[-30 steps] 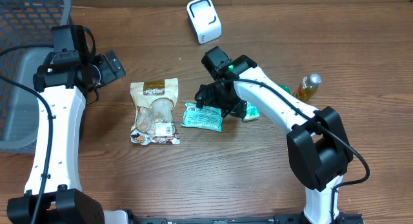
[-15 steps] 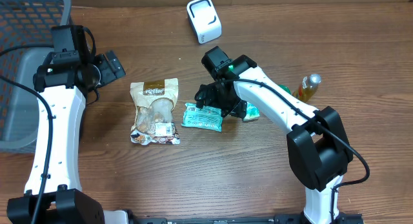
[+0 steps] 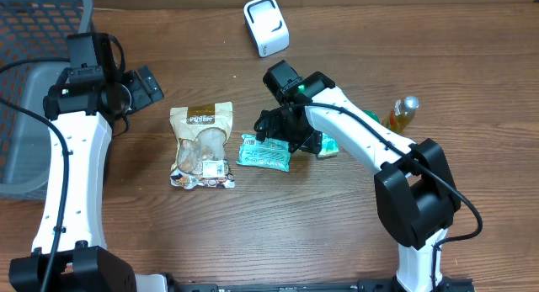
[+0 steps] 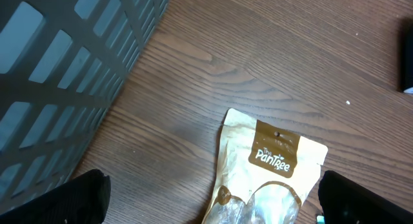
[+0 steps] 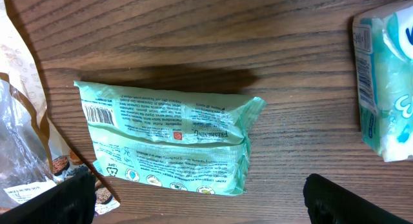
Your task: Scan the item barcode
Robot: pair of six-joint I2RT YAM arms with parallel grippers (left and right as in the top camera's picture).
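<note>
A mint-green packet (image 5: 171, 137) lies flat on the wooden table, its barcode (image 5: 100, 114) facing up at the left end. My right gripper (image 5: 206, 204) hovers just over it, open, with nothing between the fingers (image 5: 352, 198). From overhead, the right gripper (image 3: 282, 128) covers the packet's (image 3: 264, 152) far edge. The white scanner (image 3: 266, 25) stands at the back of the table. My left gripper (image 3: 145, 86) is open and empty. In the left wrist view the beige snack bag (image 4: 274, 166) lies on the table below the spread fingers (image 4: 71, 201).
A grey mesh basket (image 3: 34, 73) stands at the far left, close to the left arm. A white and teal packet (image 5: 387, 88) lies to the right of the green one. A small bottle (image 3: 402, 113) stands at the right.
</note>
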